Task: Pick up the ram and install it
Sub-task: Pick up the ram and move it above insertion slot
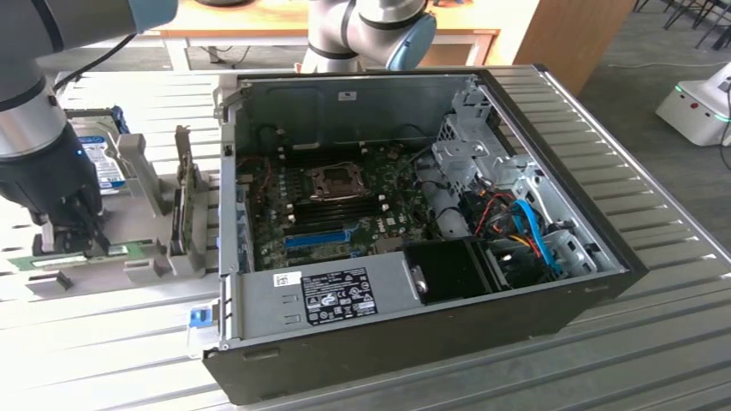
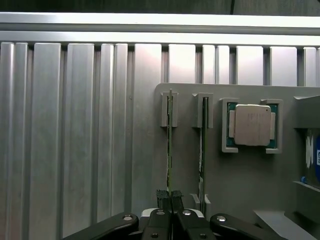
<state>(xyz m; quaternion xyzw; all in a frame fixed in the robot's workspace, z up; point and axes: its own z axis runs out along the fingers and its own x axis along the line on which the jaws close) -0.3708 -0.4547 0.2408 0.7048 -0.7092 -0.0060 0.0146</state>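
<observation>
Exterior view: my claw (image 1: 71,247) is down on the grey holder (image 1: 139,171) at the view's left, beside the open case (image 1: 514,321), over the green ram (image 1: 132,249).

Wrist view: my pads (image 2: 163,196) are clamped on the ram (image 2: 170,140), which is held on edge above its slot, with a second stick (image 2: 204,145) just beside it.
</observation>
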